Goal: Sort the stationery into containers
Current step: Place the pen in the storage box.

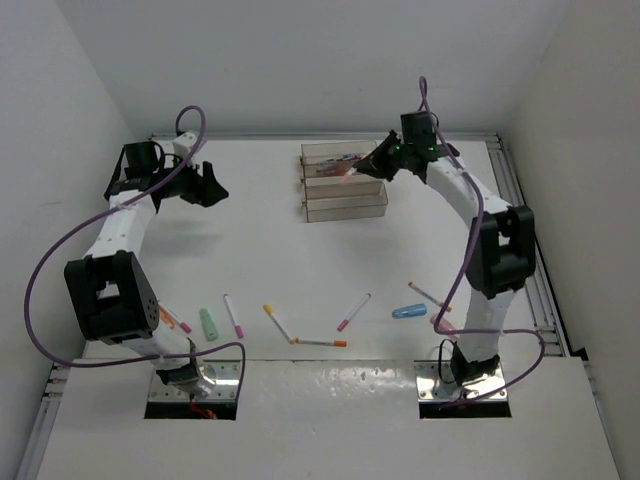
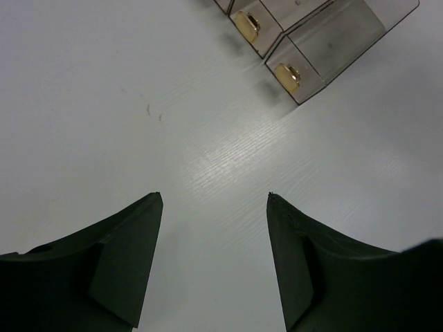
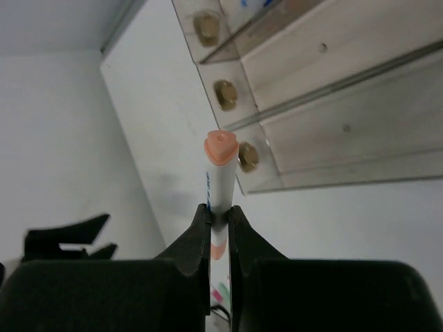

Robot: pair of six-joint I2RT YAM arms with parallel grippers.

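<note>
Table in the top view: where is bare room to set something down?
Bare: the wide middle between the trays and the scattered pens, and the strip between the left gripper and the trays. Crowded: the near edge, from green piece to blue piece.

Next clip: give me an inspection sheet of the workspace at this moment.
Surface: white table, no spills seen.
Job's things: three clear trays at the far side; pens, a green piece and a blue piece lie loose at the near side.
Clutter: nothing seen.
Grippers: left pincer open, empty; right pincer shut on an orange-capped pen by the trays.
Cables: purple cables, looping free.
Surroundings: white walls.
</note>
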